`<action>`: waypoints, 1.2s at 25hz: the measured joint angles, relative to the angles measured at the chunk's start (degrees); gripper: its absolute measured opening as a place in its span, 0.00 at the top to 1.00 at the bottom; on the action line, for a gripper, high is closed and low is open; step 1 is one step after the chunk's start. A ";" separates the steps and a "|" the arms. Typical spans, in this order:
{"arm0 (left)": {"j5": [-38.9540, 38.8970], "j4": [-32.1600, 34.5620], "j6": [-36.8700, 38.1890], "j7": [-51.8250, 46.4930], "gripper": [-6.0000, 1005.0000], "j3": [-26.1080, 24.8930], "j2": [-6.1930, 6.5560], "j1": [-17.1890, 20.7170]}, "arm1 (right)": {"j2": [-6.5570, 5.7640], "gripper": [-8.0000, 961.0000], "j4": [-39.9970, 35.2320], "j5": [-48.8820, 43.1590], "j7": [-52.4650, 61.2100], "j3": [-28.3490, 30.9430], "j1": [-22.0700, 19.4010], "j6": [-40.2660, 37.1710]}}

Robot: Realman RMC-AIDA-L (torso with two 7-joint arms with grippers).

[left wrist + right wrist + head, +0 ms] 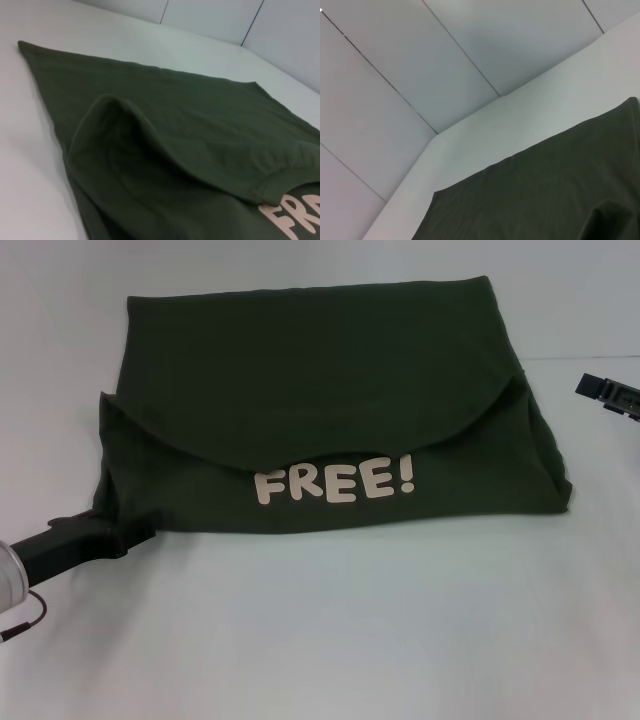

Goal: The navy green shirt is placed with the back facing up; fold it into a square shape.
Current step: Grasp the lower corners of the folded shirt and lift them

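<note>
The navy green shirt (320, 370) lies on the white table, its top part folded down in a curved flap over the lower part. Cream "FREE!" lettering (335, 482) faces up below that flap. My left gripper (135, 533) reaches in from the near left and meets the shirt's near left corner, where the cloth hides its tips. The left wrist view shows the shirt (190, 130) close up, with a raised fold and part of the lettering (295, 220). My right gripper (607, 395) hangs at the far right, apart from the cloth. The right wrist view catches the shirt's far edge (540, 195).
The white table (330, 640) stretches out in front of the shirt and on both sides. Pale wall panels (445, 60) stand behind the table's far edge.
</note>
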 joint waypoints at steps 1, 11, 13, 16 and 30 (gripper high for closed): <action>0.09 0.06 -0.05 -0.07 0.32 0.09 -0.01 -0.02 | -0.01 0.10 0.00 0.00 0.00 0.00 0.00 0.00; 0.18 0.37 0.09 -0.28 0.56 0.16 0.44 0.00 | -0.01 0.10 -0.01 0.01 0.00 -0.01 -0.14 -0.04; 0.12 0.38 -0.10 -0.29 0.63 0.15 0.46 0.00 | -0.16 0.10 -0.01 -0.25 0.01 -0.39 -0.19 0.04; -0.08 0.39 -0.18 -0.30 0.75 0.09 0.51 0.00 | -0.67 0.10 -0.09 -1.51 1.34 -1.45 -0.28 0.98; -0.25 0.40 0.68 -0.44 0.97 0.09 1.12 0.01 | -1.77 0.10 -1.24 -13.44 12.96 -11.77 3.21 7.01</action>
